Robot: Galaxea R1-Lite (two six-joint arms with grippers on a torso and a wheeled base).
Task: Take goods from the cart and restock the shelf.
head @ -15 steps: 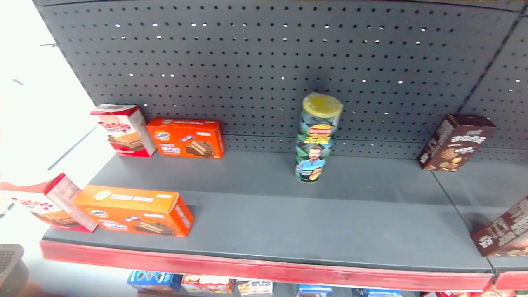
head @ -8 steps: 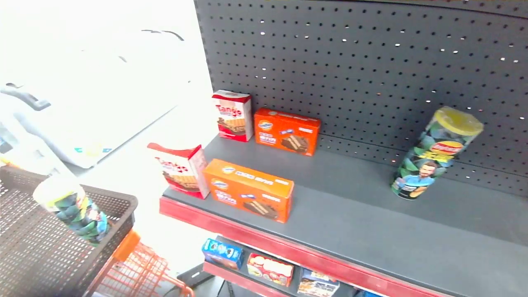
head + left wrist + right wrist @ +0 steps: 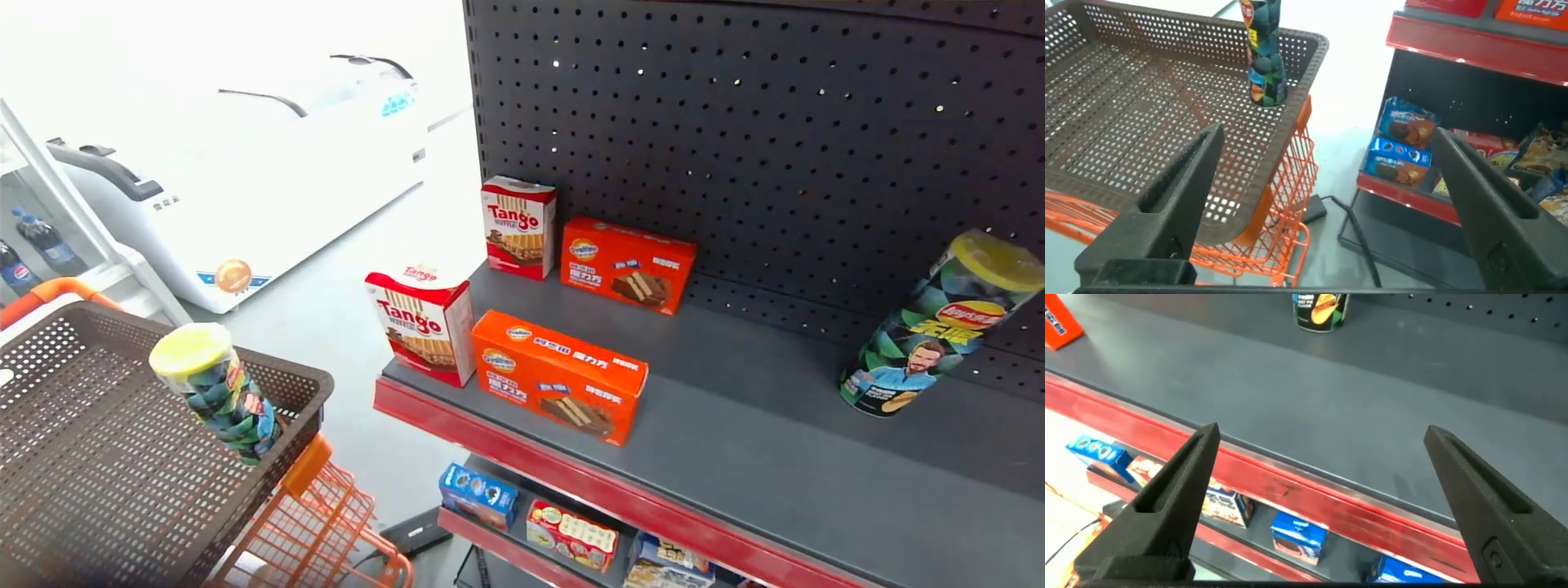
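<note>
A chip can (image 3: 214, 390) with a yellow lid stands in the far right corner of the brown perforated cart basket (image 3: 90, 457); the left wrist view shows the same can (image 3: 1264, 57) against the basket wall (image 3: 1167, 98). A matching chip can (image 3: 939, 327) stands on the grey shelf (image 3: 735, 441) near the pegboard, its base seen as the can (image 3: 1321, 310) in the right wrist view. My left gripper (image 3: 1327, 175) is open, held low between the cart and the shelving. My right gripper (image 3: 1323, 469) is open in front of the shelf's red front edge (image 3: 1290, 478), empty.
Two red-and-white wafer boxes (image 3: 424, 322) and two orange cake boxes (image 3: 559, 376) fill the shelf's left part. Lower shelves hold snack packs (image 3: 571, 535). The cart has an orange wire frame (image 3: 310, 531). A white chest freezer (image 3: 245, 196) stands behind on the floor.
The head camera has swung left: the shelf goods slid to the right of the picture and the cart basket with its can came into view. Nothing on the shelf itself moved.
</note>
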